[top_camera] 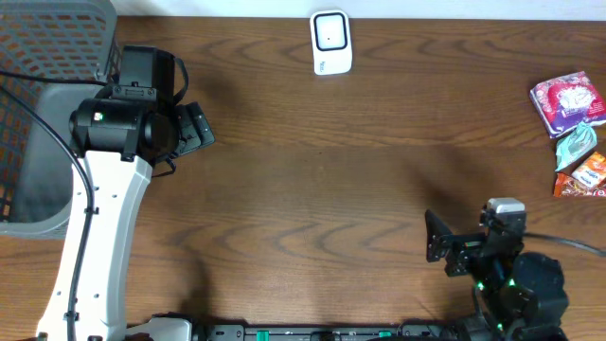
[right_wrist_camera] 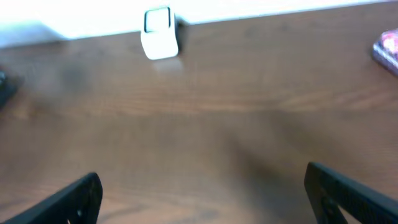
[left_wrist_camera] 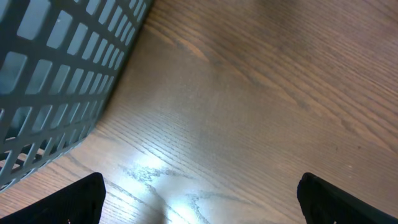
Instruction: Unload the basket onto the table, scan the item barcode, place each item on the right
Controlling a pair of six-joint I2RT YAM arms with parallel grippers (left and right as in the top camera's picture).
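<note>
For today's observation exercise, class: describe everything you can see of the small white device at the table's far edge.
The white device is a small block with rounded corners, plastic by its look. It has a dark-outlined square window above a plain lower part. It seems to stand upright on the wooden table, near the far edge, alone. Only the table touches it.

A dark wooden table [top_camera: 312, 161] carries a white scanner [top_camera: 331, 43] at its far edge. Far left of the scanner stands a grey mesh basket [top_camera: 47, 38]. Far right of it lie a purple packet [top_camera: 566, 102], a teal packet [top_camera: 578, 147] and an orange packet [top_camera: 585, 177], close together.
</note>
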